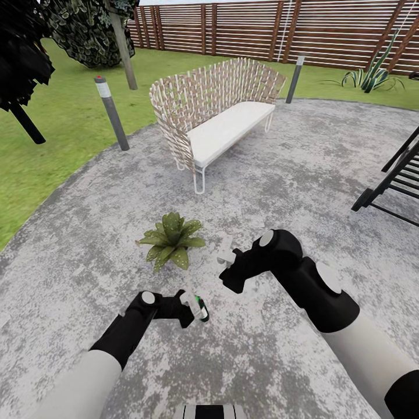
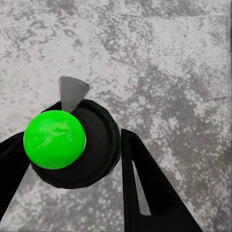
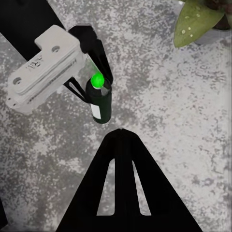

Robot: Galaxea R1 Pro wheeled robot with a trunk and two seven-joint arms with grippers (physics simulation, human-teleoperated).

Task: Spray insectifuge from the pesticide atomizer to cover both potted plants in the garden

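- Pickup looks done: my left tool (image 1: 195,307) grips the pesticide atomizer (image 1: 201,309) low over the grey paving (image 1: 302,174), just short of one potted plant (image 1: 171,238).
- My right tool (image 1: 226,251) hovers beside that plant; its jaw gap I cannot tell.
- Spraying both plants remains, I judge.
- The bottle stands near upright, bright green cap (image 3: 98,79) uppermost, small grey nozzle (image 2: 72,92) facing out over the paving.
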